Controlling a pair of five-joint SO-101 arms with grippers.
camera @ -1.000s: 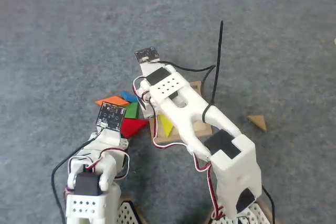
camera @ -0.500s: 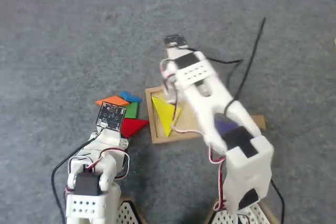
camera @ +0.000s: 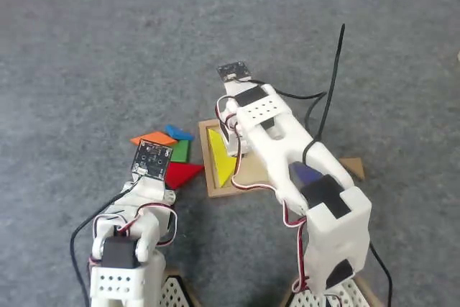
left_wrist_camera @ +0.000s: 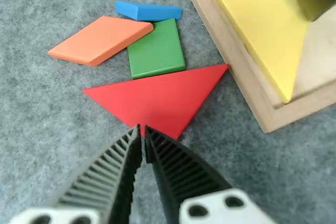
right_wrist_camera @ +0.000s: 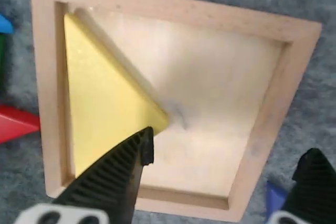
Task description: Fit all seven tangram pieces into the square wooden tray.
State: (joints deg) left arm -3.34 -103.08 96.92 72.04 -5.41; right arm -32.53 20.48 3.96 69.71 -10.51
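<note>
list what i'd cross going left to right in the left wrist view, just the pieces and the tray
orange parallelogram → green square → wooden tray → yellow triangle. The blue piece and red triangle overlap the green square's span, so they are left out.

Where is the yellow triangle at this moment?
In the high view, the yellow triangle lies inside the wooden tray, against the wall that faces the red triangle outside.
</note>
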